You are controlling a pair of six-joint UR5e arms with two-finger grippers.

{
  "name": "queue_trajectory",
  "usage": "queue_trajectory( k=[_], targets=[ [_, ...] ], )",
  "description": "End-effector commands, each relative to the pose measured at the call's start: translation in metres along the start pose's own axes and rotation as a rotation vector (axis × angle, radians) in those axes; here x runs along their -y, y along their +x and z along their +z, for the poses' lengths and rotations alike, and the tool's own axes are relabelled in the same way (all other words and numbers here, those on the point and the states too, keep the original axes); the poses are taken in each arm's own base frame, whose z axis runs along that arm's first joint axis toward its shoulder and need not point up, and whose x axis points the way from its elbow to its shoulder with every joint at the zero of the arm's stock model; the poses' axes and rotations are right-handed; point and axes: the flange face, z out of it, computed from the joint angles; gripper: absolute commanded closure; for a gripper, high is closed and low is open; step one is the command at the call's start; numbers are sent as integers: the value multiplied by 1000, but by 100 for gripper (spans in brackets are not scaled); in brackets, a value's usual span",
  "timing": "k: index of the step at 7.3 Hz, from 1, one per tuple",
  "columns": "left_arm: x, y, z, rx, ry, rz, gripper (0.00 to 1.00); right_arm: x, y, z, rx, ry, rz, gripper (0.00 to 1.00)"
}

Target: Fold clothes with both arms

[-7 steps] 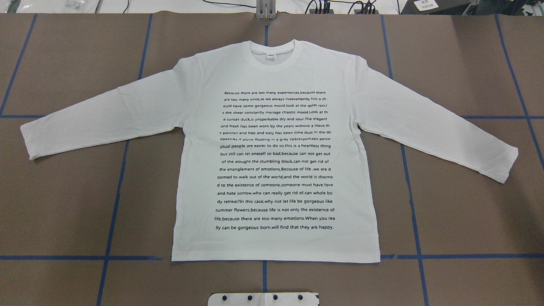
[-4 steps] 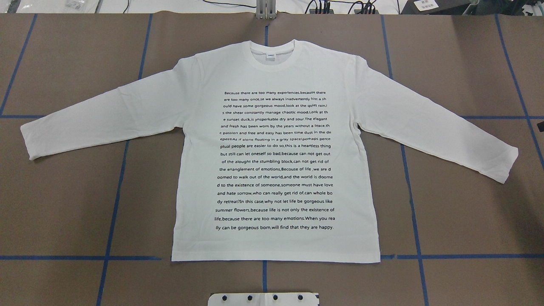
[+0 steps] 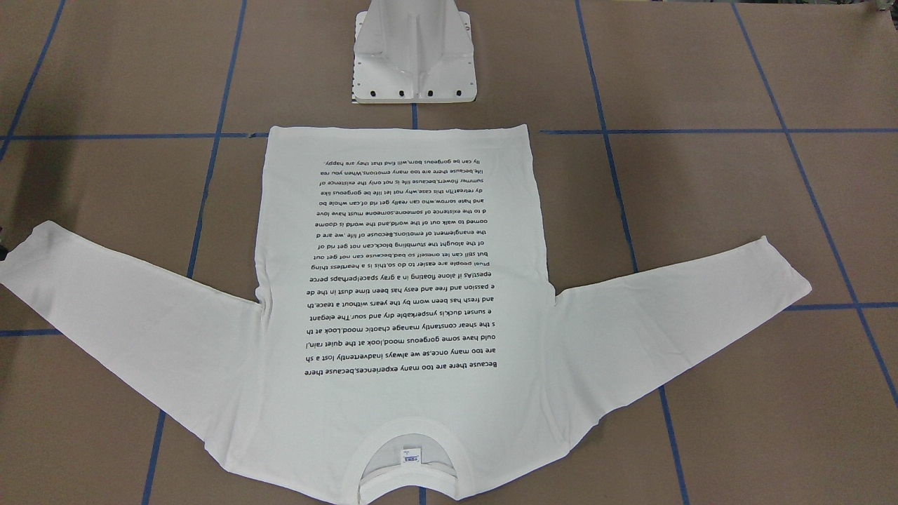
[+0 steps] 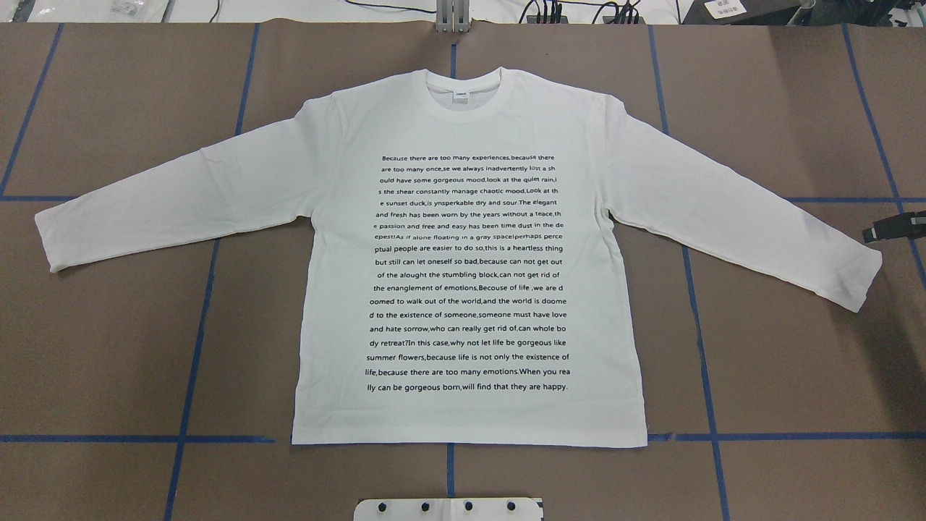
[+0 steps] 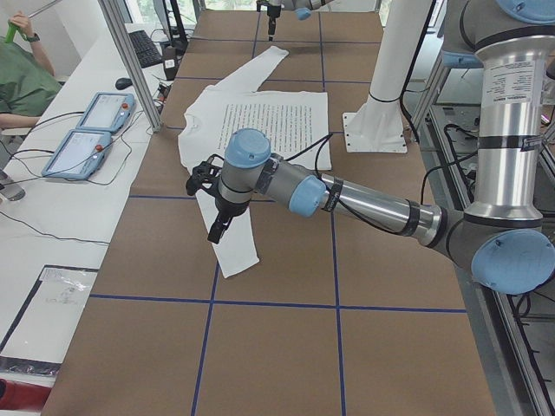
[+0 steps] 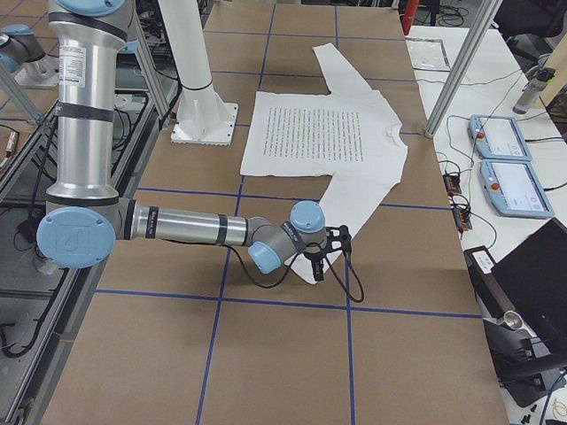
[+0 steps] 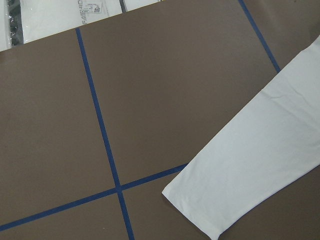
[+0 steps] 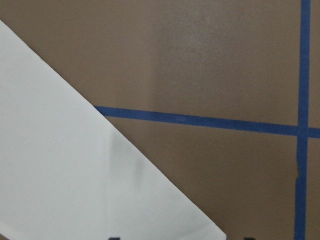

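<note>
**Black hands at both cuffs, white T-shirt laid flat**

My right hand (image 4: pixel 881 231) hangs just beside the sleeve cuff (image 4: pixel 861 278) on its side. Its dark tips sit apart in the wrist view, so I read it as open and empty. My left hand (image 5: pixel 213 208) hovers above the other cuff (image 5: pixel 236 260); I can't tell whether it is open. The T-shirt (image 4: pixel 333 289) lies spread print-up on the brown worktop (image 4: pixel 796 362), hem towards the pedestal (image 3: pixel 414 56).
</note>
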Motion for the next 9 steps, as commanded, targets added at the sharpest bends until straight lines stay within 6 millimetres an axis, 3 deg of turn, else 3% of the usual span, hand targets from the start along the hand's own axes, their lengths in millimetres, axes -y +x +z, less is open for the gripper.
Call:
queue_trajectory(
  k=[1,4,9],
  targets=[
    [0,0,0,0,0,3,0,-8,10,13,-10,-15,21,29],
    [0,0,0,0,0,3,0,-15,20,27,-32,-40,34,31],
    [-1,-2,2,0,-4,0,0,-17,16,42,-51,-56,20,39]
  ],
)
